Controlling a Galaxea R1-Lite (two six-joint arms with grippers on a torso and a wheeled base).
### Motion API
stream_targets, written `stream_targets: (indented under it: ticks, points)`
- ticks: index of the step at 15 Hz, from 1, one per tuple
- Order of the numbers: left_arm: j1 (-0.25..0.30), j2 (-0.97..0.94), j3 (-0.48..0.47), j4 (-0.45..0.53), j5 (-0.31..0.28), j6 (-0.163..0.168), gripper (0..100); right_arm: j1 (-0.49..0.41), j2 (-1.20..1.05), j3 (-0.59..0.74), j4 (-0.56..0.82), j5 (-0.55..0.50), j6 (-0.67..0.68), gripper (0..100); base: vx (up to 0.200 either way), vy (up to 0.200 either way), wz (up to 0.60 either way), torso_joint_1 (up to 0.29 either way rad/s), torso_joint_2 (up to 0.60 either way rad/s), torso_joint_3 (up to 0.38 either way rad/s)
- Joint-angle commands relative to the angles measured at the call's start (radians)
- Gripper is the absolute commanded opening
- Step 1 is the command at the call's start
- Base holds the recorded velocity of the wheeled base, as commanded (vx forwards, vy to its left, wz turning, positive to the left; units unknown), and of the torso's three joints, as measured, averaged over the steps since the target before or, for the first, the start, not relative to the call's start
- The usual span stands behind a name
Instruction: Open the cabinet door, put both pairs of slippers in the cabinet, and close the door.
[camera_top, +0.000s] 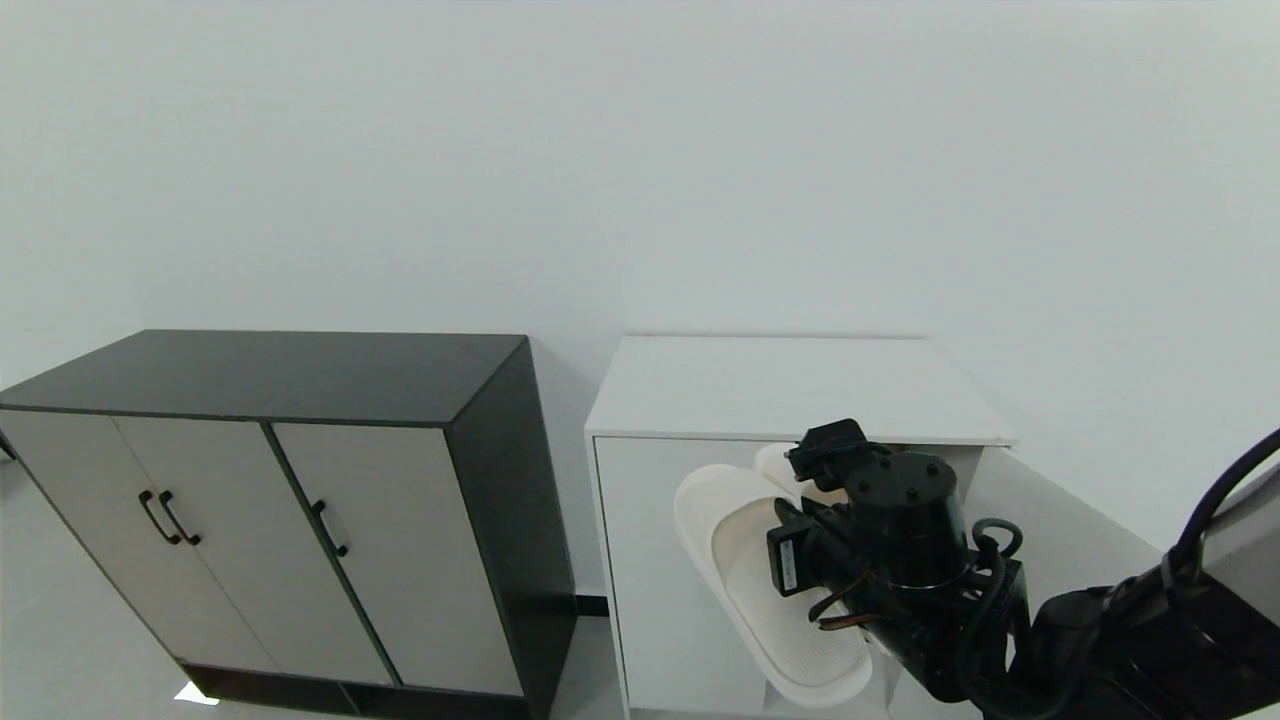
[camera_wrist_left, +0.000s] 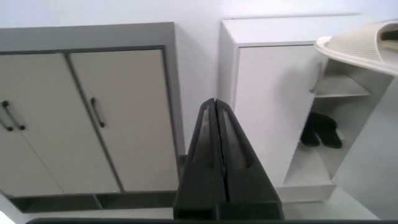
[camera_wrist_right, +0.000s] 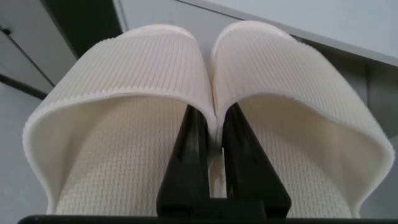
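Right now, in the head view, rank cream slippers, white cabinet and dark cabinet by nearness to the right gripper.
1. Cream slippers, clamped in the right gripper.
2. White cabinet, directly behind them.
3. Dark cabinet, farther off, on the robot's left.

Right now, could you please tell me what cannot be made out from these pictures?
Head view: inside of the white cabinet, hidden behind the cream slippers and right arm.
Left wrist view: cream slippers, cut off by the edge; black slippers, too small for detail.
Right wrist view: tips of the fingers, under the slippers' straps.
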Motion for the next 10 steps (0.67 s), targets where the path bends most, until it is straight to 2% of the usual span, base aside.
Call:
stream_targets:
  ticks: [1,8,10]
  points:
    - [0.0,0.0,0.0,0.0,0.0,0.0,0,-0.003,0.0,0.004,-0.003,0.002,0.001,0,0.0,-0.2,0.0,0.002,0.0,0.002]
    - [0.0,0.0,0.0,0.0,0.0,0.0,0,-0.043,0.003,0.036,-0.084,0.004,-0.007,0,0.0,-0.2,0.0,0.003,0.01,0.003]
    - [0.0,0.0,0.0,0.0,0.0,0.002,0,-0.046,0.001,0.044,-0.145,0.007,-0.018,0,0.0,0.0,0.0,0.0,0.0,0.0]
